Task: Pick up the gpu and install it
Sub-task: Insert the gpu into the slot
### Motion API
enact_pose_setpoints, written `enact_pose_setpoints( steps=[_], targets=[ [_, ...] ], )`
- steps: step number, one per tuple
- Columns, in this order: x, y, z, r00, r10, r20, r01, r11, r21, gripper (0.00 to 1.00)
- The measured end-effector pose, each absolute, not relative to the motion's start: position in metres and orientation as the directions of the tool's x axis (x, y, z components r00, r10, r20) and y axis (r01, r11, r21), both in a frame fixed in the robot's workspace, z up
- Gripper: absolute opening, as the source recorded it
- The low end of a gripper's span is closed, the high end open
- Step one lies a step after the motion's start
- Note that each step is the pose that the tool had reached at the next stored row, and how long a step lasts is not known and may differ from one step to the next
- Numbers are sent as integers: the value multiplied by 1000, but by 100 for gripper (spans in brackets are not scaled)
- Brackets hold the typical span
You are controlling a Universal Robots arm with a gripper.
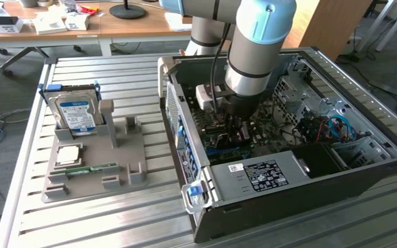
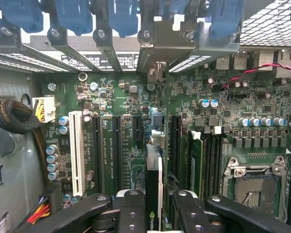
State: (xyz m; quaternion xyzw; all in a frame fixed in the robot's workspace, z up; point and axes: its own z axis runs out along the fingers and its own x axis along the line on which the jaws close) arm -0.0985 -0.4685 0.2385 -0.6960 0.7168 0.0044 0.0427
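On the exterior view's left, a grey holder tray (image 1: 91, 170) lies on the slatted metal surface (image 1: 81, 222). A blue-labelled hard drive (image 1: 76, 114) stands upright in the tray's rear slot, a square processor chip (image 1: 70, 154) lies flat below it, and a narrow green memory stick (image 1: 91, 169) rests just beside the chip toward the tray's front. The tall upright bracket (image 1: 124, 135) beside the hard drive holds nothing.

Toward the middle, the open computer case (image 1: 281, 155) lies on its side on the same surface, with its motherboard (image 2: 126, 121) facing up. The robot arm (image 1: 257, 46) reaches straight down into the case, and the gripper (image 1: 234, 124) is low over the board, near the row of expansion slots.

In the wrist view, the gpu (image 2: 154, 194) stands on edge between the black fingers (image 2: 131, 213), its thin dark body and a green logo visible between them; the jaws are clenched on the card from both sides. The card's lower edge hangs over the board between the dark slots, in line with one of them; whether it touches the slot cannot be told. A white slot (image 2: 76, 150) runs well to one side of the card, and the blue latches (image 2: 116, 14) of the bracket openings sit along the case's rear wall.

On the exterior view's right, the grey power supply (image 1: 268, 175) sits at the case's front corner, with blue and red cables (image 1: 326, 126) behind it.
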Motion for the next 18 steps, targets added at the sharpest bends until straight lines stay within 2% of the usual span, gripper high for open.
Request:
enact_pose_setpoints(
  steps=[10, 12, 13, 18],
  targets=[
    [-99, -468, 238, -29, -997, -69, -998, 32, -51, 26],
    [-99, -468, 238, -29, -997, -68, -998, 32, -53, 27],
    [-99, -468, 238, -28, -997, -68, -998, 32, -53, 33],
    [-99, -469, 240, -28, -997, -67, -998, 32, -52, 33]
  ],
)
